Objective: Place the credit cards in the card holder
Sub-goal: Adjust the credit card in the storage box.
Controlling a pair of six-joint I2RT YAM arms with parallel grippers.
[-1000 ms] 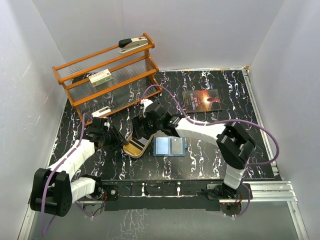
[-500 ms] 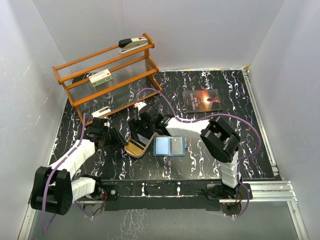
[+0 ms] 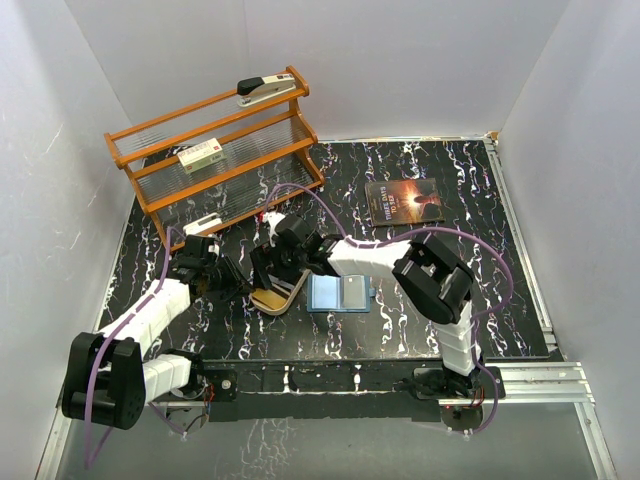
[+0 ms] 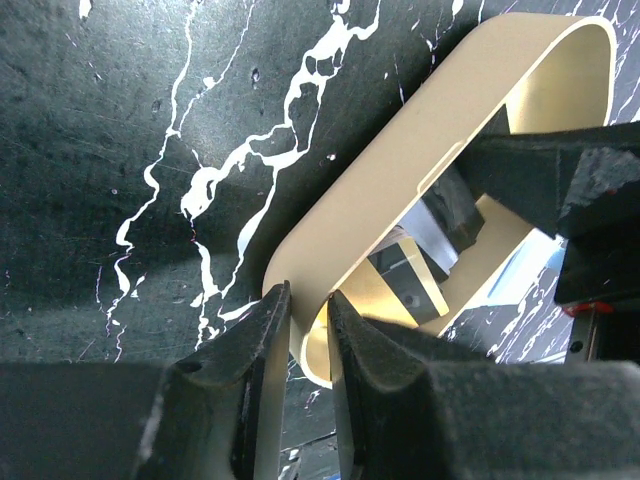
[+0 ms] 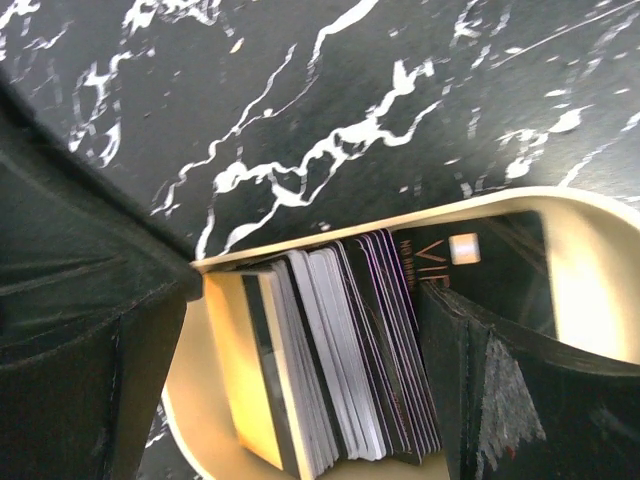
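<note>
Several credit cards (image 5: 340, 350) stand on edge in a stack inside the tan wooden tray (image 5: 560, 208); one is gold with a dark band and one is black. My right gripper (image 5: 300, 370) is open wide and straddles the stack, one finger (image 5: 490, 390) against the black card. My left gripper (image 4: 310, 325) pinches the tray's (image 4: 400, 150) near wall between its narrow jaws. In the top view both grippers, the left (image 3: 240, 283) and the right (image 3: 272, 268), meet at the tray (image 3: 268, 300). The blue card holder (image 3: 323, 294) lies open just to its right, a grey card (image 3: 352, 291) on it.
An orange wooden rack (image 3: 215, 150) stands at the back left with a stapler (image 3: 265, 88) on top and a white-green box (image 3: 202, 155) on its shelf. A dark book (image 3: 404, 201) lies at the back right. White walls enclose the black marbled table (image 3: 440, 300).
My right gripper has moved left and down over the tray and now straddles the cards. My left jaws have narrowed onto the tray's wall.
</note>
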